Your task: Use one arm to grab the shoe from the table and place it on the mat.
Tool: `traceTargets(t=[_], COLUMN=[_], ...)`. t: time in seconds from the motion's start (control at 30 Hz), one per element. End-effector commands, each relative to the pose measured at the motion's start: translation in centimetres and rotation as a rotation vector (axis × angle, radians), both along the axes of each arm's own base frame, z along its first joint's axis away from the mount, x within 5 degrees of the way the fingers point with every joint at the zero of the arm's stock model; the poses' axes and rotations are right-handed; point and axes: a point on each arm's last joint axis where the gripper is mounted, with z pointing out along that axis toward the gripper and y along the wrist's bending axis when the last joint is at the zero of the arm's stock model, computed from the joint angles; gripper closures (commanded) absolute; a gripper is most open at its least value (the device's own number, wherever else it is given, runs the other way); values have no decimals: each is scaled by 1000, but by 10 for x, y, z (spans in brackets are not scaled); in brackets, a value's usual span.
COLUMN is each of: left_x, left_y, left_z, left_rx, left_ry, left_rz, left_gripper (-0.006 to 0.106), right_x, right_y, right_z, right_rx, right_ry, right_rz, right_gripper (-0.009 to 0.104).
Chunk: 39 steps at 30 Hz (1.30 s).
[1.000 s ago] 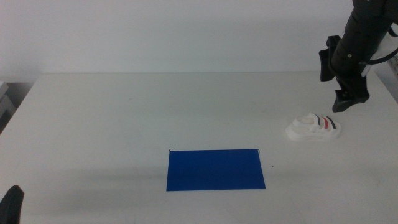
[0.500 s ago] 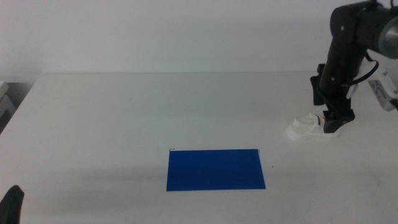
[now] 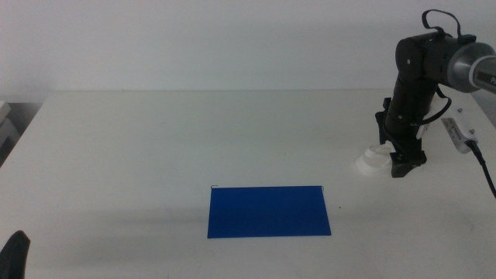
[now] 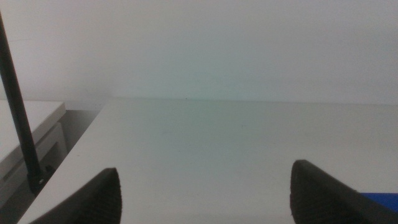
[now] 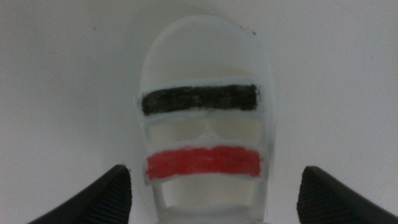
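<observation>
The white shoe [image 3: 370,160] lies on the white table [image 3: 194,139] at the right, mostly hidden behind my right gripper [image 3: 404,161]. The right arm [image 3: 418,74] reaches down onto it from the right. In the right wrist view the shoe [image 5: 202,124] with its dark and red stripes sits between the two open jaws, which stand wide on either side of it. The dark blue mat [image 3: 268,210] lies flat near the table's front middle, well left of the shoe. My left gripper [image 4: 205,193] is open and empty at the front left, showing as a dark tip [image 3: 14,252].
A cable and white box [image 3: 459,132] hang beside the right arm. The table's left edge and a lower white surface [image 4: 37,124] show in the left wrist view, with a thin black rod [image 4: 18,112].
My right gripper has come down from above and behind the shoe to straddle it at table level. The shoe, the mat and the left arm have not moved.
</observation>
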Motion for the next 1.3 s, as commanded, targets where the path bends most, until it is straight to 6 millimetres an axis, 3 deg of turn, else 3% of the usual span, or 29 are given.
traceTargets(t=[0.0, 0.13, 0.3, 0.37, 0.5, 0.73, 0.9, 1.27], left_x=[-1, -1, -1, -1, -1, -1, -1, -1], left_y=[-1, -1, -1, -1, -1, -1, -1, -1], left_z=[5, 5, 5, 5, 5, 5, 5, 5], left_rx=[-5, -5, -5, -5, -5, -5, -5, -5], left_ry=[-80, -80, -80, -80, -80, -80, -80, -80], left_rz=[-15, -15, -15, -15, -15, -15, -15, -15], left_gripper=[8, 8, 8, 8, 8, 8, 8, 8], right_x=[1, 0, -6, -9, -15, -33, -57, -113], right_y=[-1, -1, -1, -1, 1, 25, 52, 153], right_z=[33, 32, 34, 38, 52, 92, 107, 116], right_rx=[-2, -6, 7, 0, 15, -15, 8, 52], right_ry=[-89, -71, 1, 37, 34, -67, -85, -115], right_rz=[13, 12, 5, 17, 37, 56, 64, 90], right_gripper=[22, 34, 61, 73, 86, 87, 87, 87])
